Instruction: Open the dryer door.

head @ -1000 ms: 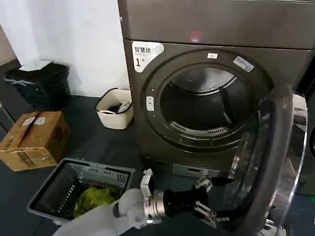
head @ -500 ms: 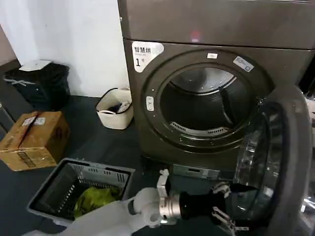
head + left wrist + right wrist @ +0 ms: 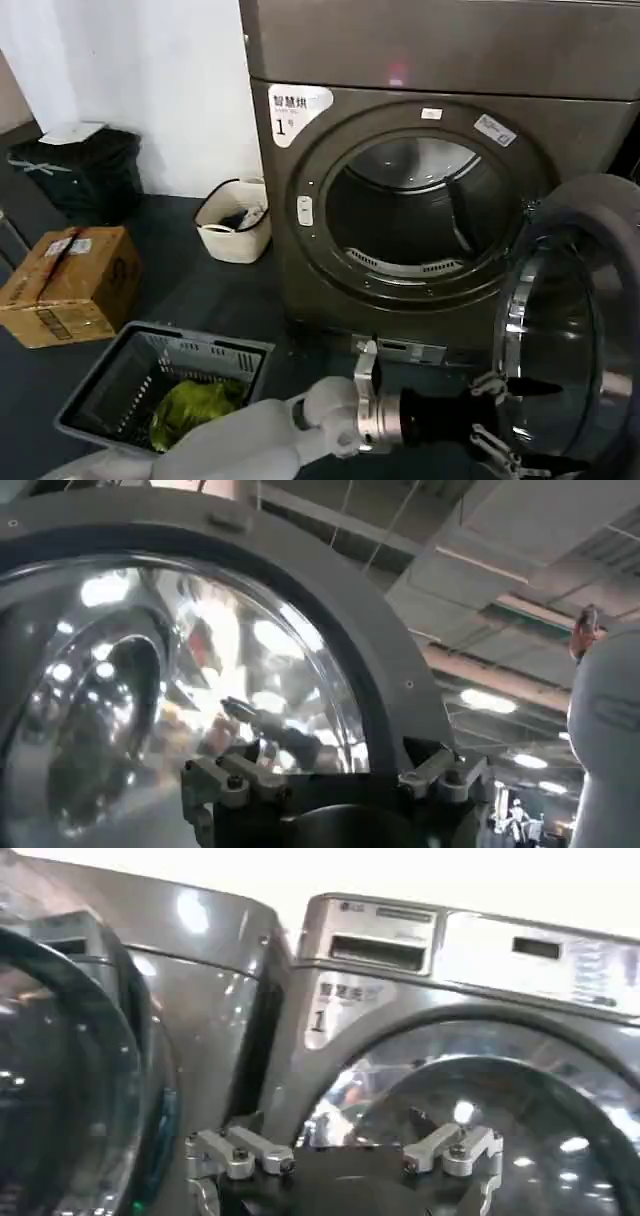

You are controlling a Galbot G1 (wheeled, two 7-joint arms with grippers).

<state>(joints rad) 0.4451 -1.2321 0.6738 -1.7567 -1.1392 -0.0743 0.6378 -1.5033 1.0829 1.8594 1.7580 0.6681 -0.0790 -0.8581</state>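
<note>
The dryer door (image 3: 580,330) stands swung out right of the dryer (image 3: 420,200); a basket (image 3: 165,385) sits on the floor at its left front.

A laundry room: numbered dryer (image 3: 420,200), second machine (image 3: 100,1028) beside it, laundry basket (image 3: 165,385).

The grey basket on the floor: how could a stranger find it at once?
Start at the dryer and look down to the dark floor on its left. The basket lies nearest the camera, grey with slotted walls and green cloth inside, unlike the cardboard box or the cream bin.
</note>
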